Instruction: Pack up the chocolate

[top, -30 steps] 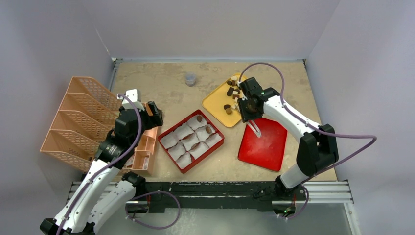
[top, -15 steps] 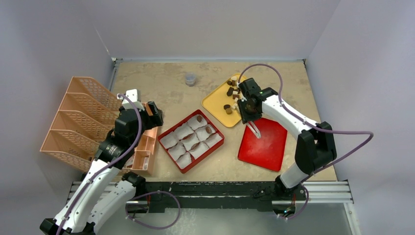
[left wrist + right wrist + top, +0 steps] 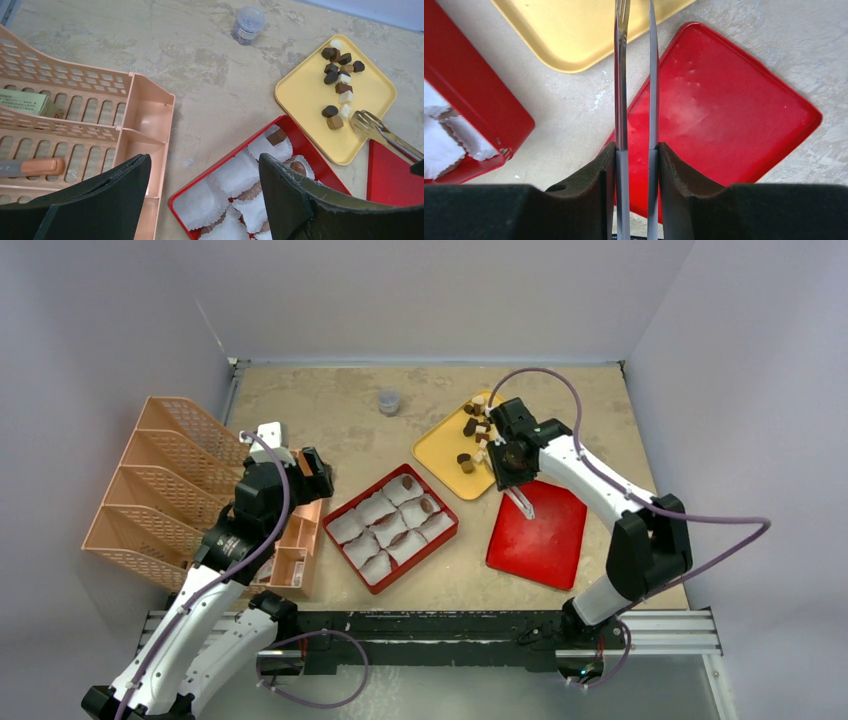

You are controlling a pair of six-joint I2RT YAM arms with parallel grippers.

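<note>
Several small dark, light brown and cream chocolate pieces (image 3: 472, 426) lie on a yellow tray (image 3: 440, 450); they also show in the left wrist view (image 3: 336, 75). A red box (image 3: 447, 530) holds white paper cups, some with a chocolate (image 3: 276, 136) in them. My right gripper (image 3: 515, 488) is shut on metal tongs (image 3: 620, 75). The tongs' tips (image 3: 362, 120) are at the tray's near edge beside the chocolates, with nothing seen between them. My left gripper (image 3: 200, 170) is open and empty above the desk organizer's right edge.
A red lid (image 3: 540, 535) lies flat right of the box, under the tongs. A peach desk organizer (image 3: 160, 480) fills the left side. A small clear jar (image 3: 389, 401) stands at the back.
The right arm swayed slightly left and came back; the tongs stay at the tray's near edge. The left arm has not moved.
</note>
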